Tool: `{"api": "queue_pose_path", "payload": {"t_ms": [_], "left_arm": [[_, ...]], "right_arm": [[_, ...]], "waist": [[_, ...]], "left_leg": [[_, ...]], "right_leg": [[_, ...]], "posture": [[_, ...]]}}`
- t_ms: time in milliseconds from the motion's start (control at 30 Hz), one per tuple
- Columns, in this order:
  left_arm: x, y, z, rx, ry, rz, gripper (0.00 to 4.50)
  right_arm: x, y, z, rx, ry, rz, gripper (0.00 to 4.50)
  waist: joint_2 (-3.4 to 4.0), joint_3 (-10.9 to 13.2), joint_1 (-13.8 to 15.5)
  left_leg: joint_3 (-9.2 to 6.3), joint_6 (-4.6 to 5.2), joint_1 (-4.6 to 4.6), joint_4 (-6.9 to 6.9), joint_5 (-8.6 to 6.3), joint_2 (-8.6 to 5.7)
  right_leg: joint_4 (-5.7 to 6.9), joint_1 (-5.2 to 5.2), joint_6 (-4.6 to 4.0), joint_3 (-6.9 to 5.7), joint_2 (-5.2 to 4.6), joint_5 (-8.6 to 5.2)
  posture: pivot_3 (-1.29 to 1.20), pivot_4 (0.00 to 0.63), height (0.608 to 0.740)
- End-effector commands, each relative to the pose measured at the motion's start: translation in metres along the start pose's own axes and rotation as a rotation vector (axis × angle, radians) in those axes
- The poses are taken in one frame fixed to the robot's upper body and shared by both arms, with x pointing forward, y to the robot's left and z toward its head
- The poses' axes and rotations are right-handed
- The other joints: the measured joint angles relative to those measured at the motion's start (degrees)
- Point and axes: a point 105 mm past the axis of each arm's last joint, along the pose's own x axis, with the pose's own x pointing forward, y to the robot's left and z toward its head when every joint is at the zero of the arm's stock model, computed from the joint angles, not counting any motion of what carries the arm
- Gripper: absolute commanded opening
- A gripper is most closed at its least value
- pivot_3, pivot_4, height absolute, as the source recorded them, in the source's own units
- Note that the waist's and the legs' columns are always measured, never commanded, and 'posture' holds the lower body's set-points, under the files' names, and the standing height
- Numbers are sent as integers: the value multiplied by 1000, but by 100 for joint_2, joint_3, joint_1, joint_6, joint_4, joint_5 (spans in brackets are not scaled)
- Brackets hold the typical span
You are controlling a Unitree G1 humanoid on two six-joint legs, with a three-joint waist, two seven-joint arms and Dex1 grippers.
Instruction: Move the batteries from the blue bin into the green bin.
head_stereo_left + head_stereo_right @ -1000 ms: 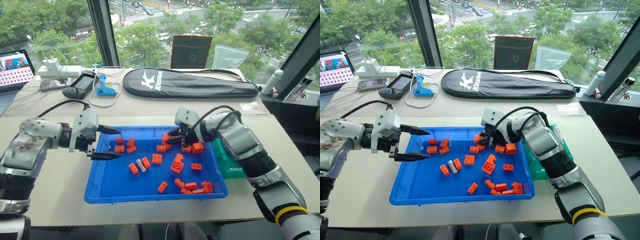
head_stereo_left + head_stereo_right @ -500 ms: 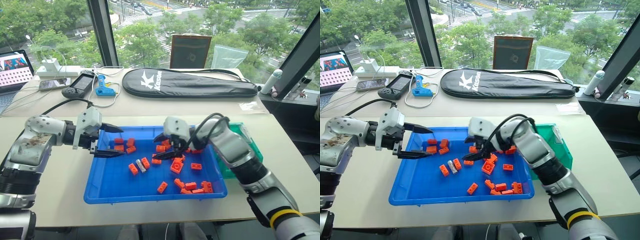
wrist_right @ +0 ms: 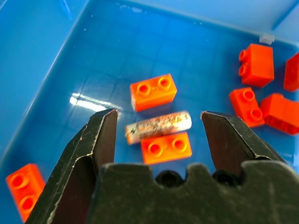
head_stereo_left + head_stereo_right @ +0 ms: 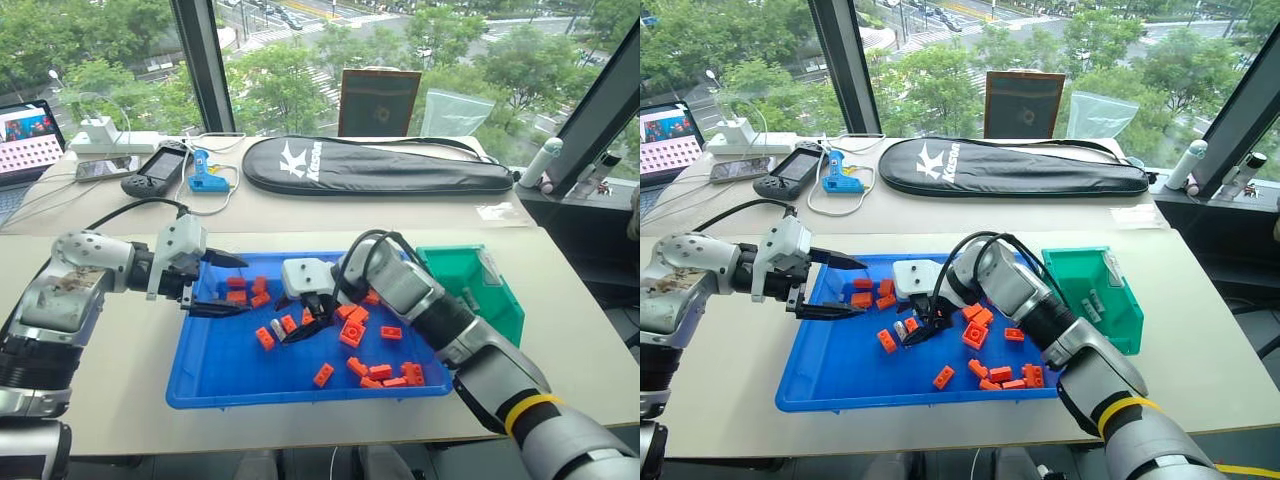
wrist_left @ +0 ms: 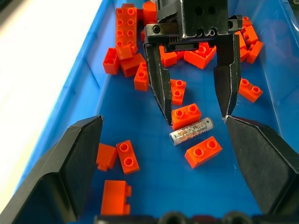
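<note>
One battery [image 3: 159, 126], a silvery cylinder, lies on the floor of the blue bin [image 4: 300, 398] between two orange bricks. My right gripper [image 3: 159, 113] is open just above it, one finger on each side and neither touching. The left wrist view shows this battery [image 5: 191, 131] below the right gripper [image 5: 197, 117]. My left gripper [image 4: 248, 286] hangs open and empty over the bin's left end, pointing at the battery [image 4: 277, 329]. The green bin [image 4: 480, 290] stands against the blue bin's right side.
Several orange bricks [image 4: 355, 333] are scattered over the blue bin's floor, most of them to the right of the battery. Behind the bins lie a black racket bag [image 4: 380, 165], a game controller [image 4: 160, 170], cables and a laptop [image 4: 30, 135].
My right gripper has swung left across the blue bin, from the bricks at the far right to above the battery, and has opened. The left gripper has stayed in place.
</note>
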Motion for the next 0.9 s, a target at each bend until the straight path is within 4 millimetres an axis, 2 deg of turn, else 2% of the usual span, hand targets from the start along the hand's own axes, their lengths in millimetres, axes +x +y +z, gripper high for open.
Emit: {"api": "queue_pose_path", "payload": {"t_ms": [33, 200, 567, 800, 900], "left_arm": [[-10, 0, 11, 41, -12, 39, 4500], [-11, -1, 10, 37, -12, 47, 4500], [-4, -3, 7, 48, 0, 25, 4500], [-2, -1, 7, 53, -3, 20, 4500], [-1, -1, 7, 53, -5, 19, 4500]], "right_arm": [[-2, -4, 5, -47, 2, 9, 3362], [-4, -3, -8, -32, 40, 17, 3362], [-5, -5, -21, 0, 83, -2, 3362], [2, -8, -24, 29, 60, -33, 1465], [-7, -11, -22, 18, 66, -53, 1466]], "waist": [[0, 0, 4], [1, 1, 31], [1, 1, 18], [2, 1, 17], [2, 1, 17]], "left_leg": [[0, 0, 0, 0, 0, 0], [1, -2, 0, 1, 1, -3], [1, -3, 1, 0, 2, -2], [1, -3, 1, 0, 2, -2], [1, -4, 1, 0, 2, -2]], "right_leg": [[0, 0, 0, 0, -1, 0], [-2, 2, 0, -1, -4, 0], [1, 0, 0, -1, -1, 0], [0, 1, -1, -1, -1, 0], [1, 1, -1, -1, -1, 0]], "posture": [[0, 150, 734], [0, 150, 734], [0, 150, 734], [0, 150, 734], [0, 150, 734]]}}
